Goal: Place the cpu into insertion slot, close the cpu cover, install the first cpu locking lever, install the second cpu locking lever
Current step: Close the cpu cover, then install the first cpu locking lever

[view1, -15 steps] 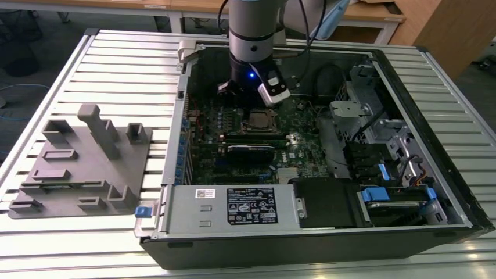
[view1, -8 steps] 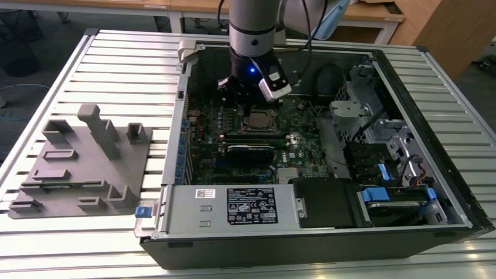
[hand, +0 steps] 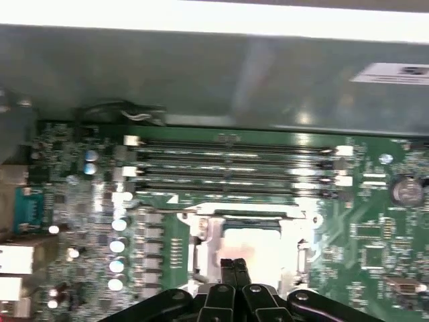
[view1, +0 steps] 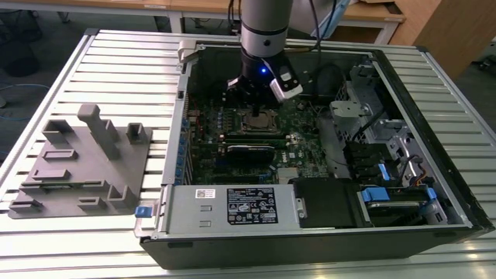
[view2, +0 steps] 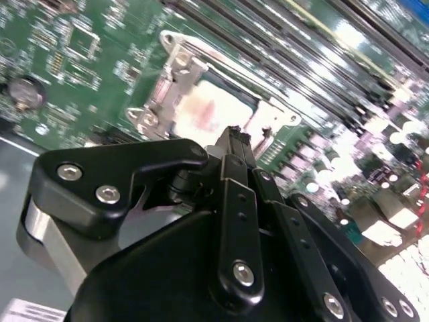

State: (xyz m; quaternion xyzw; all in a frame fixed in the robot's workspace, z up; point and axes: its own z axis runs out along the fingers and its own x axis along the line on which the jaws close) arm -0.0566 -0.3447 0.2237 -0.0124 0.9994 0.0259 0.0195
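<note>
The cpu (view1: 261,121) (view2: 216,107) (hand: 258,249) lies flat in the insertion slot (view1: 246,124) on the green board inside the open computer case. Its dull silver top shows through the window of the cpu cover (view2: 163,88) (hand: 201,236), which lies down around it. My gripper (view1: 257,108) (view2: 234,135) (hand: 234,266) hangs just above one edge of the socket. Its two black fingers are pressed together, shut, with nothing between them. I cannot tell how the locking levers stand.
Long memory slots (hand: 228,168) (view2: 315,54) run beside the socket. The case wall (hand: 201,74) rises beyond them. A power supply (view1: 232,206) and drive cages (view1: 372,128) fill the case's other sides. A grey fixture plate (view1: 85,163) lies at the exterior view's left.
</note>
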